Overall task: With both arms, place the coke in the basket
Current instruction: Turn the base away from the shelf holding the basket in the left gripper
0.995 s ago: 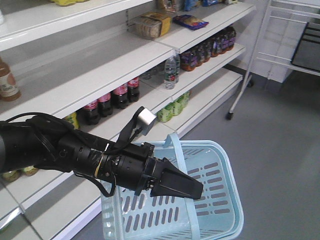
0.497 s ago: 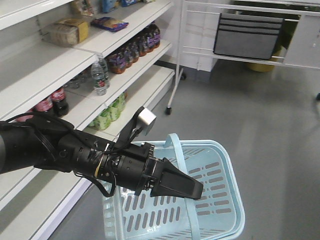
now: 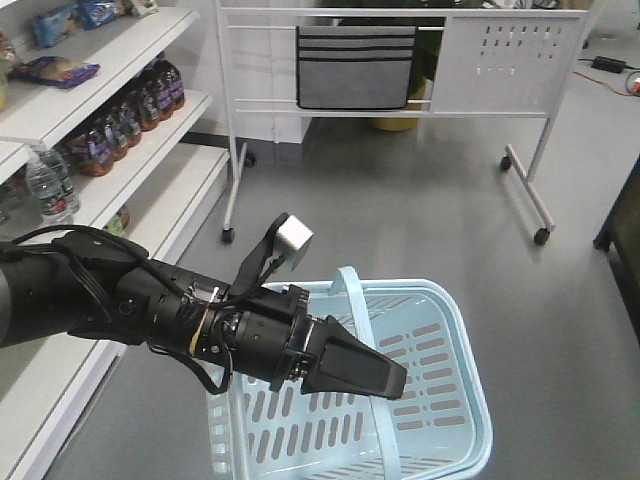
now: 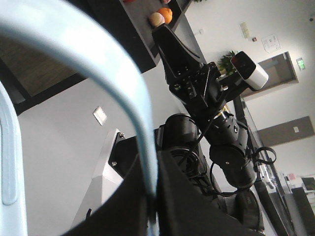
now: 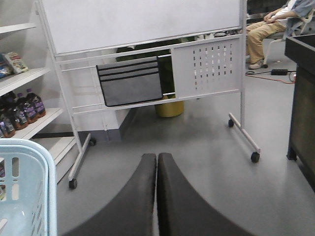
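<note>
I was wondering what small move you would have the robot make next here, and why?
Probably turn right, away from the shelves on the left. The left gripper is shut on the handle of the basket, the right gripper is shut and empty, nothing shows in the basket, and no cola bottle is in view.

Pale blue basket, slotted sides. Black left gripper above it. Behind basket: grey bag, black stripes, on white rack.
</note>
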Motion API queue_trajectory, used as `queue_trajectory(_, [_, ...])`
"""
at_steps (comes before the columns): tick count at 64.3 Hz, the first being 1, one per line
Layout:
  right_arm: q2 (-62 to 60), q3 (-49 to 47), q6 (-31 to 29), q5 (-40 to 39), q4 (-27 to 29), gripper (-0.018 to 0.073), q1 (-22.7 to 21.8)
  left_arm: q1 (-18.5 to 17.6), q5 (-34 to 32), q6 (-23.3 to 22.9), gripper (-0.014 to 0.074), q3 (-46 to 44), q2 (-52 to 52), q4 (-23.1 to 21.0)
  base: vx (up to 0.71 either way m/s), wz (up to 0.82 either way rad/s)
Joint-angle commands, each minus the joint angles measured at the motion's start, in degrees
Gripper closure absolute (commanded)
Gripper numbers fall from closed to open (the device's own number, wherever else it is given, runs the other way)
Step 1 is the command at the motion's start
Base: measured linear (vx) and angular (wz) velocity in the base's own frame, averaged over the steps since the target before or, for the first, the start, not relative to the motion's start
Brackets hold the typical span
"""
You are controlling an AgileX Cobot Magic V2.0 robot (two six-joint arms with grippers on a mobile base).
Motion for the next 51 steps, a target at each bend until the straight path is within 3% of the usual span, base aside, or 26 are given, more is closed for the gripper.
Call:
queue_trajectory(1, [-0.64,1.04,-0.41,-4.02,-0.55,0.0565,-0.36,-0.18,-11.55,0.13,0.0601,-1.35,-2.84,-4.52,0.14,-0.4])
queue_trajectory(51, [-0.64,1.04,-0.41,-4.02,-0.55,0.0565,-0.36,-0.18,-11.55,0.13,0.0601,-1.35,-2.84,-4.52,0.17,-0.2])
